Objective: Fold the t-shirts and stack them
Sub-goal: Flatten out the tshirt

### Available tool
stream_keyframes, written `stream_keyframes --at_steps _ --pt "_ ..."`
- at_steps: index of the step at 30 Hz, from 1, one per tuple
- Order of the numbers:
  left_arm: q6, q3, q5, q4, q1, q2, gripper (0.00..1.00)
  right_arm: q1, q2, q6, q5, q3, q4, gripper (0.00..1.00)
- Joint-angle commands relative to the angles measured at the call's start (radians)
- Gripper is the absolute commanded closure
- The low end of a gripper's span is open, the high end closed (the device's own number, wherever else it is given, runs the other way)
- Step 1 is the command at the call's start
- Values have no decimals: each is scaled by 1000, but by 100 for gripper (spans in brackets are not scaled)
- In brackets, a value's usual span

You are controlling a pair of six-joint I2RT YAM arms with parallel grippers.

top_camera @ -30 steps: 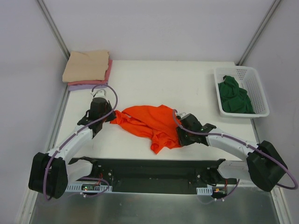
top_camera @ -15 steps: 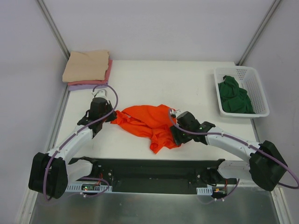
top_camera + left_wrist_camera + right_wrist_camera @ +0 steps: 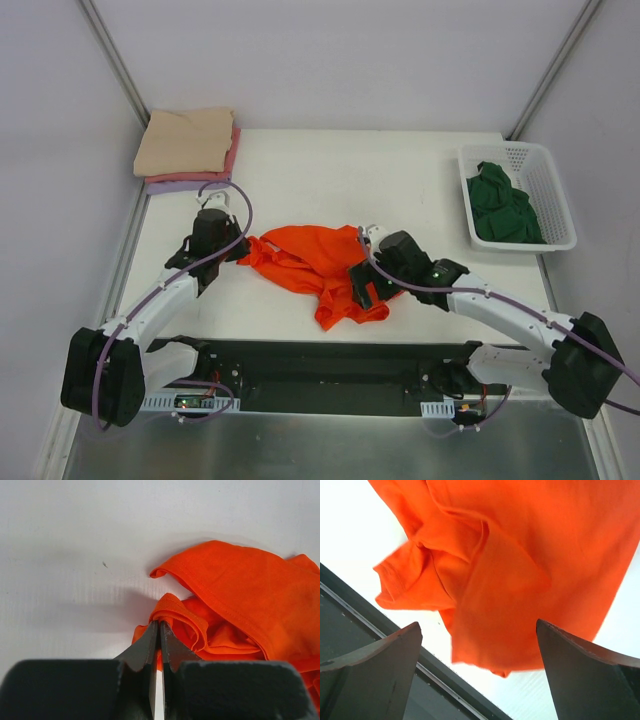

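Observation:
A crumpled bright orange t-shirt (image 3: 310, 262) lies mid-table, also filling the left wrist view (image 3: 240, 590) and the right wrist view (image 3: 520, 540). My left gripper (image 3: 240, 246) (image 3: 160, 625) is shut on a rolled hem at the shirt's left end. Over the shirt's near right corner, my right gripper (image 3: 360, 290) (image 3: 478, 624) stands wide open, its fingers apart on either side of the cloth and holding nothing. A dark green t-shirt (image 3: 505, 205) is bunched in the white basket (image 3: 560, 190). Beige (image 3: 185, 140), pink (image 3: 234, 150) and lavender (image 3: 170, 186) folded t-shirts form a stack at the back left.
The white table (image 3: 350, 170) is bounded by a black strip (image 3: 320, 365) (image 3: 350, 625) along its near edge, just below the shirt's corner. Grey walls close in the left and right sides.
My right gripper opened wide, letting go of the orange shirt, and slid left over its near corner. That corner shifted a little left. The left arm held still.

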Motion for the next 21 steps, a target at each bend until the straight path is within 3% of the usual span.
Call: stream_keyframes --at_steps 1,4,13,21 --pt "28 5 17 14 -1 -24 100 5 87 -12 -10 116 72 1" --pt "28 2 15 14 -1 -34 100 5 171 -15 92 176 68 1" --pt "28 -7 -1 14 -1 -59 100 46 360 -6 206 255 -9 15" --pt "29 -12 -18 14 -1 -59 100 51 400 64 435 268 -35 38"
